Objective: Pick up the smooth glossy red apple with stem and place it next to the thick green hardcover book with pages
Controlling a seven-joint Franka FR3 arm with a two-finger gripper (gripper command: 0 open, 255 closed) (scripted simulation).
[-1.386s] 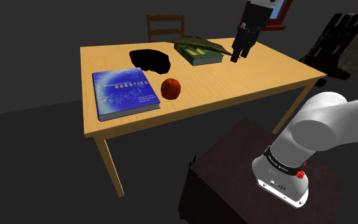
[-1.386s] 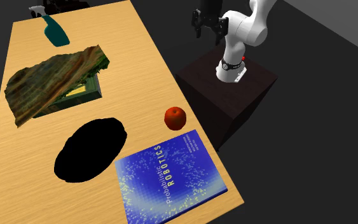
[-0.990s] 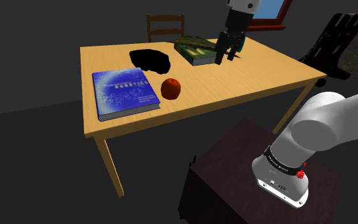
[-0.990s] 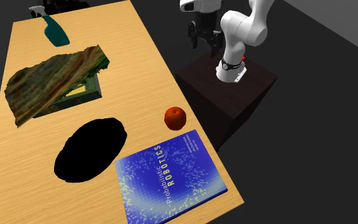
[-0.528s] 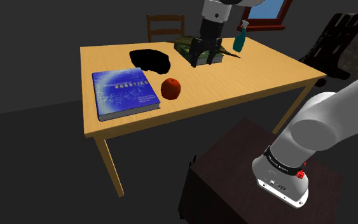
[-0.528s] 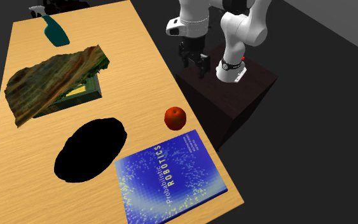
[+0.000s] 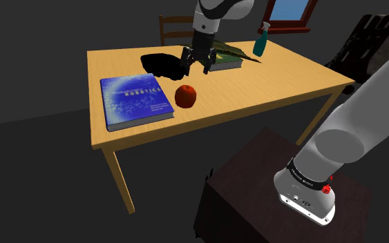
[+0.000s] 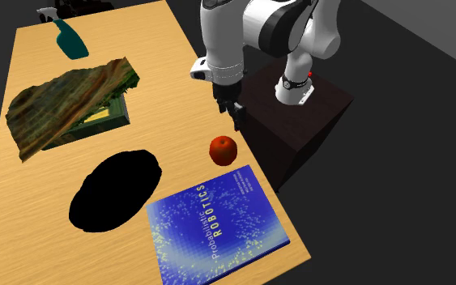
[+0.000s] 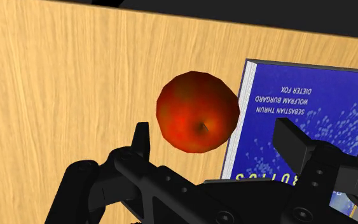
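Domestic room, dimly lit; dining room or study. Evidence: plain wooden table [image 7: 282,79]; ladder-back chair [image 7: 179,27] drawn up behind it; red-framed blue pane [image 7: 291,10], window or picture, beyond; dark padded furniture [image 7: 365,41] at the shoulder view's right. Household items on the table: blue book [image 7: 136,101], green book [image 7: 227,63], teal spray bottle [image 7: 260,43].

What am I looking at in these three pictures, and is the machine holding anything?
It is a white robot arm on a dark box, ending in a black gripper. One picture looks from beside the box, one looks down on the table from another side, one from the hand itself. On the table lie a red apple, a blue book, a green book, a teal spray bottle and a flat black patch. The gripper hovers open above the apple, holding nothing.
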